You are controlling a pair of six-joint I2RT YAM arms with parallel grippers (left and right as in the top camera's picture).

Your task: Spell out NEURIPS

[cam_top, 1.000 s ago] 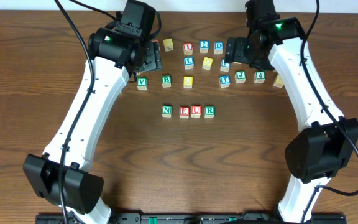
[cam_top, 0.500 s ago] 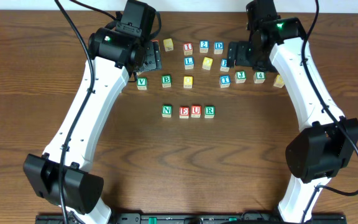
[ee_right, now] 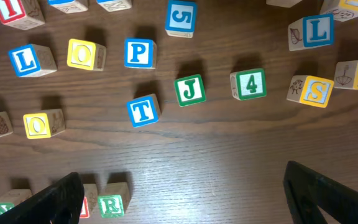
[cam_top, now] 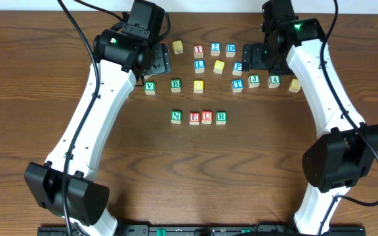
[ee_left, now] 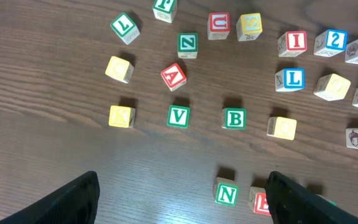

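Green N (cam_top: pixel 176 117), red E (cam_top: pixel 194 118), red U (cam_top: pixel 207 117) and green R (cam_top: pixel 221 117) stand in a row at mid-table. Red I (cam_top: pixel 198 49) and blue P (cam_top: pixel 237 66) sit among the loose cubes behind the row. My right gripper (cam_top: pixel 249 54) hovers open just right of and behind P (ee_right: pixel 139 53), holding nothing. A yellow S cube (ee_right: pixel 316 91) lies further right. My left gripper (cam_top: pixel 159 60) is open and empty at the back left, with N (ee_left: pixel 227 194) between its fingers' line and E (ee_left: pixel 261 202) partly behind the right finger (ee_left: pixel 297 199).
Loose cubes crowd the back: blue 2 (cam_top: pixel 215 47), D (cam_top: pixel 231 48), L (cam_top: pixel 199 65), yellow O (cam_top: pixel 219 66), T (cam_top: pixel 237 84), J (cam_top: pixel 254 80), 4 (cam_top: pixel 274 80), V (cam_top: pixel 149 86), B (cam_top: pixel 176 84). More cubes lie under the left arm, among them a red A (ee_left: pixel 174 76).
My right gripper has drawn back slightly to the right, uncovering the blue P cube. The left arm and the cubes have not moved.
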